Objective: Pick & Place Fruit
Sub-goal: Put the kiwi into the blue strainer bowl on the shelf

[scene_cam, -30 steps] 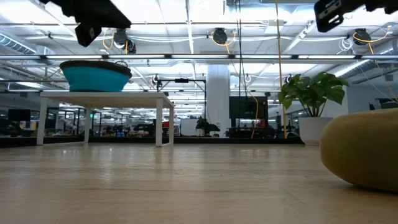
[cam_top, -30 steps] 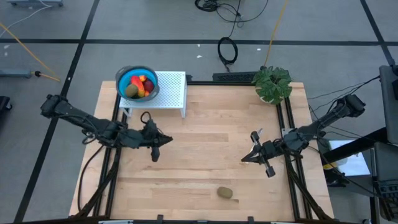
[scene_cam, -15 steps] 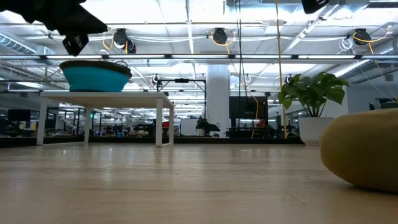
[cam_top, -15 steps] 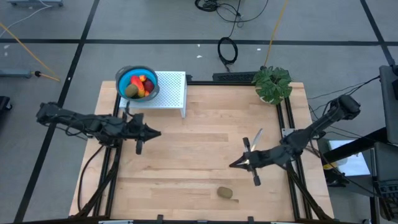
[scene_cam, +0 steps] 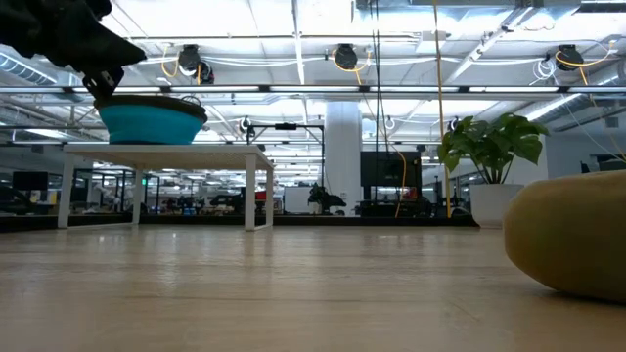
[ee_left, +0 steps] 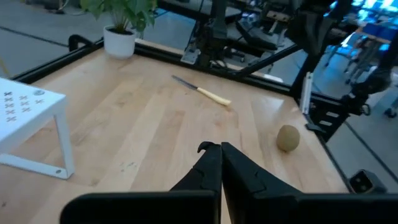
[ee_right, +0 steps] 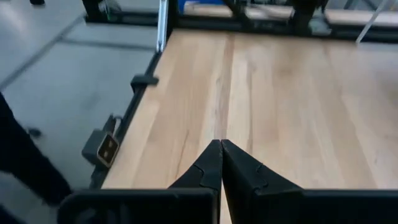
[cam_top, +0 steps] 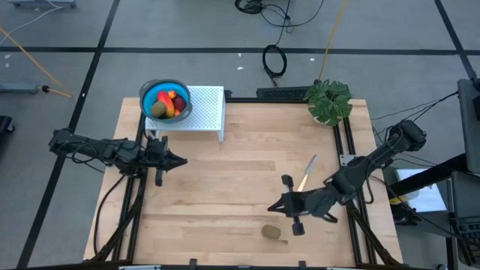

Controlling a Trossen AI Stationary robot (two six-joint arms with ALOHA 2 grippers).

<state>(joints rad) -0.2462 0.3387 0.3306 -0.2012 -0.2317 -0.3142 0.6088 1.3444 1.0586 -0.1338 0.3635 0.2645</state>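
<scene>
The right pincer (cam_top: 274,208) hangs over the near part of the wooden worktop (cam_top: 247,150), its fingers pressed together and holding nothing, just beside and up-table from a lone kiwi (cam_top: 271,233) lying near the front edge. The left pincer (cam_top: 182,160) is also pressed together and empty, out at the worktop's left side close to a white perforated stand (cam_top: 204,109). On that stand's far left end sits a blue bowl (cam_top: 148,96) holding the rest of the fruit: a second kiwi (cam_top: 158,109), an orange-red piece (cam_top: 171,96) and a dark red ball (cam_top: 181,103); how many more lie beneath them cannot be made out from above. A pale-handled knife (cam_top: 307,172) lies on the wood right of centre, and a potted plant (cam_top: 328,101) stands at the far right corner. The left wrist view alone shows the knife's blade and handle clearly, with the loose kiwi to the right of it. The low view cuts that kiwi off at the picture's edge and shows only the bowl's outside, hiding its contents.
</scene>
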